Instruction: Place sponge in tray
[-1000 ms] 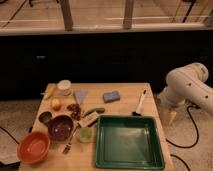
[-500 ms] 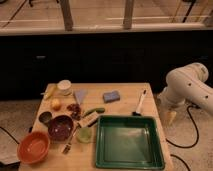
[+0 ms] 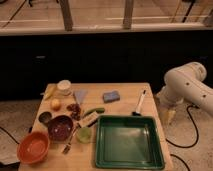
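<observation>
The sponge (image 3: pixel 111 96), a small blue-grey pad, lies flat on the wooden table (image 3: pixel 125 90) near its far edge, at the middle. The dark green tray (image 3: pixel 129 142) sits at the table's front right and holds nothing that I can see. My white arm (image 3: pixel 187 87) hangs off the table's right side. My gripper (image 3: pixel 167 117) points down beside the right edge of the table, level with the tray's far rim. It is well right of the sponge and touches nothing.
A black-and-white brush (image 3: pixel 139 104) lies right of the sponge, behind the tray. To the left are a pale blue triangular cloth (image 3: pixel 80 95), a white cup (image 3: pixel 64 86), a banana (image 3: pixel 49 91), a maroon bowl (image 3: pixel 60 126), an orange bowl (image 3: pixel 34 147), a green cup (image 3: pixel 84 134) and a fork (image 3: pixel 70 142).
</observation>
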### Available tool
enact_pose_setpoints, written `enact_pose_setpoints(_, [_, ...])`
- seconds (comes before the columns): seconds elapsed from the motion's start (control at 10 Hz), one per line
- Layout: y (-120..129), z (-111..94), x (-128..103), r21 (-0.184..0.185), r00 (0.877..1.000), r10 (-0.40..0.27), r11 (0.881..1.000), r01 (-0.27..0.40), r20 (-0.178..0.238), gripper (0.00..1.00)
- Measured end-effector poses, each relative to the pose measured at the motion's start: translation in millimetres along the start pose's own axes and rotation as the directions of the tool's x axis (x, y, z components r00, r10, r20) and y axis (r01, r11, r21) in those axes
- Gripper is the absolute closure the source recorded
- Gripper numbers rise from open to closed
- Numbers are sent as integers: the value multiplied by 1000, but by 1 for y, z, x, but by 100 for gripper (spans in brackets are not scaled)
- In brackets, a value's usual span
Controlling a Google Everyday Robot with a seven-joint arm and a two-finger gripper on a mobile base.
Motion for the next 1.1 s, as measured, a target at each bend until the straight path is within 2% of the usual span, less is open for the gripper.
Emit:
enact_pose_setpoints(0.2, [-22, 4, -16, 17, 1000, -27, 999, 27, 0, 20])
enact_pose_setpoints(0.5, [-27, 5, -22, 36, 999, -51, 998, 51, -5, 20])
enact_pose_setpoints(0.7, [-40, 8, -47, 54, 997, -83, 995, 83, 1, 20])
enact_pose_setpoints(0.9, [-57, 11, -61, 71, 994, -107, 992, 106, 2, 20])
enact_pose_setpoints(1.1, [-60, 12, -62, 81, 992, -122, 989, 122, 2, 20])
